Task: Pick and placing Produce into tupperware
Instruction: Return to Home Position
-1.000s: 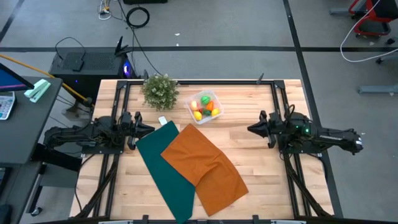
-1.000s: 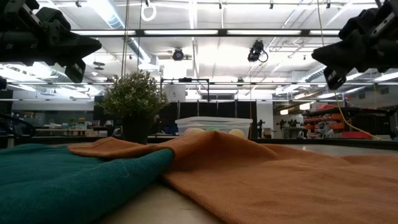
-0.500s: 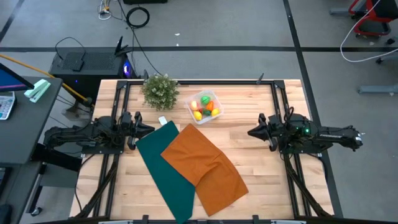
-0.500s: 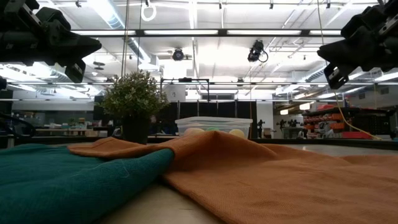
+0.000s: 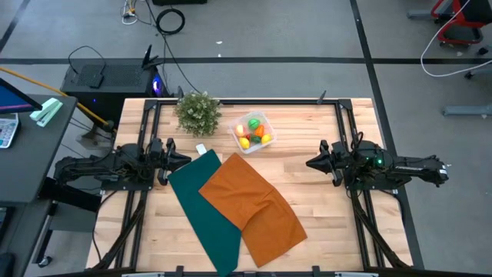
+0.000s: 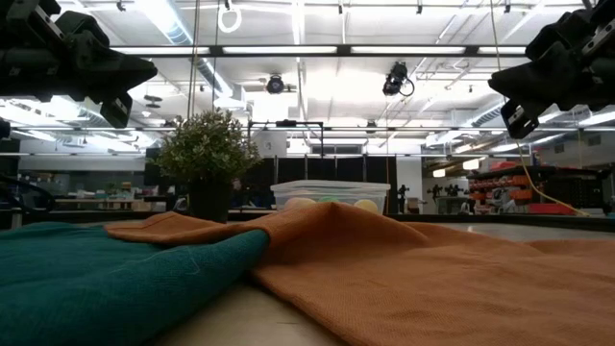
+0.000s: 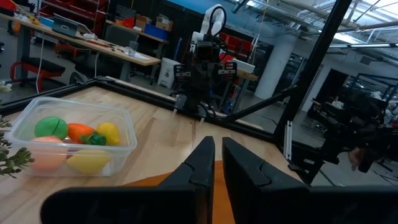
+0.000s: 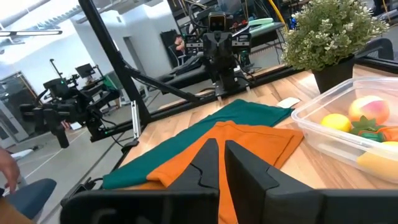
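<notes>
Tupperware half-hidden behind orange cloth, produce inside, left gripper and right gripper closed

Bright, even light from glaring ceiling strip lights casts faint shadows

Pale wooden worktop, framed by dark rails. Near its far edge stand a potted plant and, just beside it, the clear tupperware. Mid-surface lies a green cloth, partly overlapped by an orange cloth. A small white item sits at the green cloth's far corner.
</notes>
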Robot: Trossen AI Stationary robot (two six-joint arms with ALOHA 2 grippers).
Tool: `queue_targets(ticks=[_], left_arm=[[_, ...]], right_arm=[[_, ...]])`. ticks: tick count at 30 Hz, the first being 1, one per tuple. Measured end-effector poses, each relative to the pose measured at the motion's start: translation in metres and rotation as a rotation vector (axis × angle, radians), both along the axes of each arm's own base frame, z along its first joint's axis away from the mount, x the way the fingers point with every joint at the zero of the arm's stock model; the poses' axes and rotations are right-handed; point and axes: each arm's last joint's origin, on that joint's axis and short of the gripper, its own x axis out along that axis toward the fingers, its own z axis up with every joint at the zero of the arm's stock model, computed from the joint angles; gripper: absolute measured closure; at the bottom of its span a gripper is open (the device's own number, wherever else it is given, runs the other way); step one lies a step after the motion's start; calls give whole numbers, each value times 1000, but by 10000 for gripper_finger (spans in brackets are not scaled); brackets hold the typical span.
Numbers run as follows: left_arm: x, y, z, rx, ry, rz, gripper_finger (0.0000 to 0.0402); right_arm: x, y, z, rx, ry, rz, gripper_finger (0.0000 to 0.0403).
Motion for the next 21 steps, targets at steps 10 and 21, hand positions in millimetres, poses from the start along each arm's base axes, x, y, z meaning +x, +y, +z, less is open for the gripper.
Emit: queue_targets(ticks=[10, 21], left_arm=[[0, 0, 0, 0, 0, 0, 371], [0, 0, 0, 0, 0, 0, 366]], right_arm=[[0, 0, 0, 1, 0, 0, 403], [0, 0, 0, 1, 0, -1, 403]])
